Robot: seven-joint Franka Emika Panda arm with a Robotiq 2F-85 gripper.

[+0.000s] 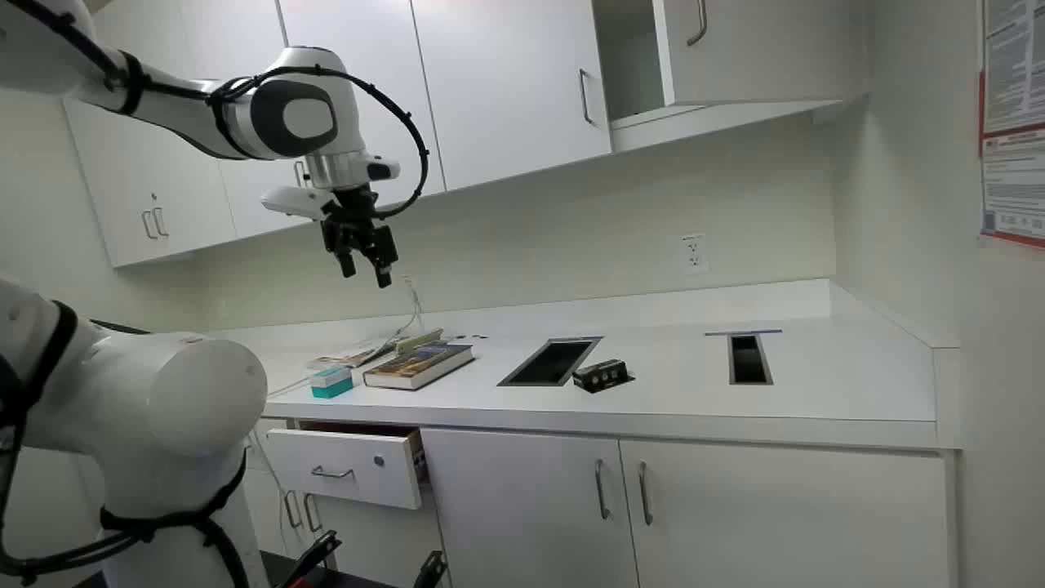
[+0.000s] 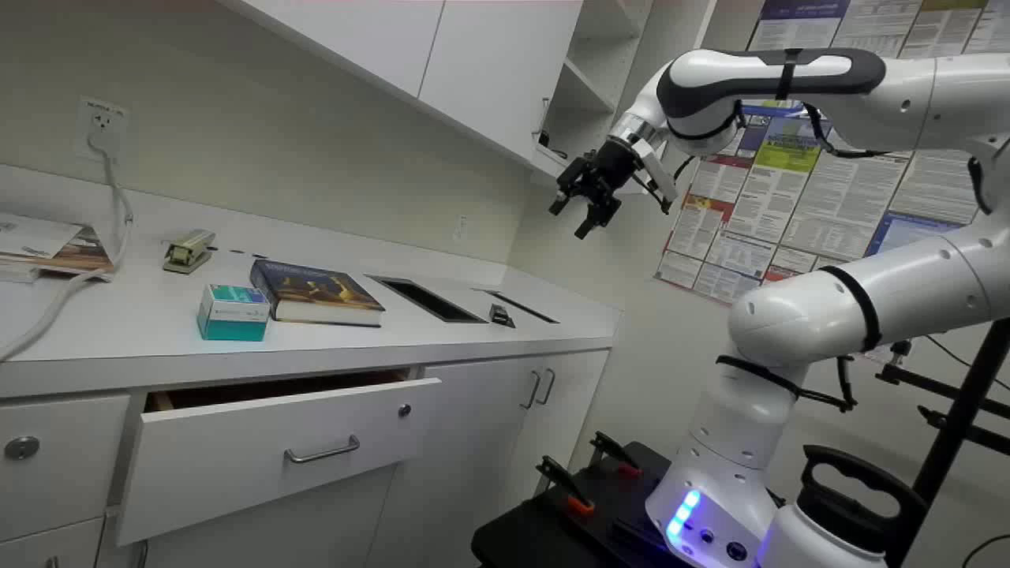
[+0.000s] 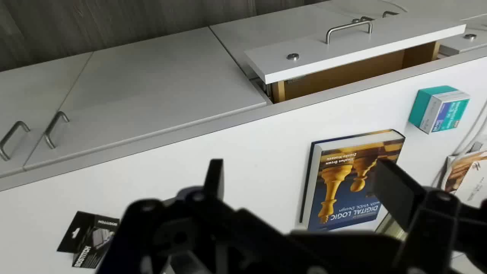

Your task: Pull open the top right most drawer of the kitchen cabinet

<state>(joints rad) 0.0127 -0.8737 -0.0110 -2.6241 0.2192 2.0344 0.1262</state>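
Observation:
The drawer [image 1: 347, 457] of the white kitchen cabinet [image 1: 522, 498] stands pulled partly out in both exterior views, where its front [image 2: 229, 465] sticks out below the countertop. In the wrist view the drawer [image 3: 312, 62] shows a silver bar handle [image 3: 348, 29], a round lock and a tan wooden inside. My gripper [image 1: 366, 276] is open and empty, high above the countertop, and touches nothing. It also hangs clear of the drawer in an exterior view [image 2: 570, 219]. In the wrist view the fingers [image 3: 300, 167] are spread wide, with the countertop and a book beneath them.
A thick book [image 3: 346, 182], a teal and white box [image 2: 234, 313], a stapler [image 2: 188, 251] and papers lie on the countertop. A black Bostitch package [image 3: 91, 239] lies beside a dark cutout [image 1: 551, 363]. A wall cupboard door [image 1: 767, 49] hangs open above.

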